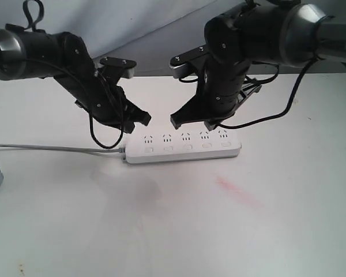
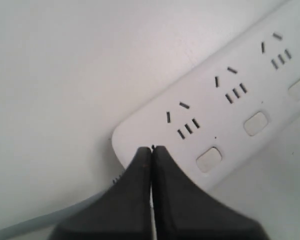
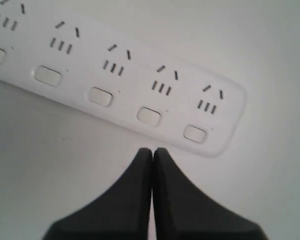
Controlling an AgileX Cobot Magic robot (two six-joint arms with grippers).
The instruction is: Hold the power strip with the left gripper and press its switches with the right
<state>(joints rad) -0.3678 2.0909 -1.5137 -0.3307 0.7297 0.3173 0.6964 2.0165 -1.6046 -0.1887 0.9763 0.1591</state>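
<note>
1. Black two-finger left end effector [image 2: 151, 149], pinched closed; the long white plastic power strip [image 1: 183, 147] has its cord end under the tips. Pin it flat.
2. Black right end effector [image 3: 152, 150], likewise closed, hangs just beside the small white rectangular switches [image 3: 194, 133]. Centre on one.

I see a white table [image 1: 288, 231] under soft, even light; a pink smear [image 1: 233, 190] marks it; a pale grey-blue backdrop [image 1: 144, 29] hangs behind.

Five-socket white power strip [image 1: 183, 146] lying flat, a closed claw over each end.
Its thin grey cord leaves the left end, and five small switches [image 1: 187, 148] line the near edge. The left gripper [image 2: 151, 150] sits over the cord end and the right gripper [image 3: 152, 150] near the other, fingers pressed together.
</note>
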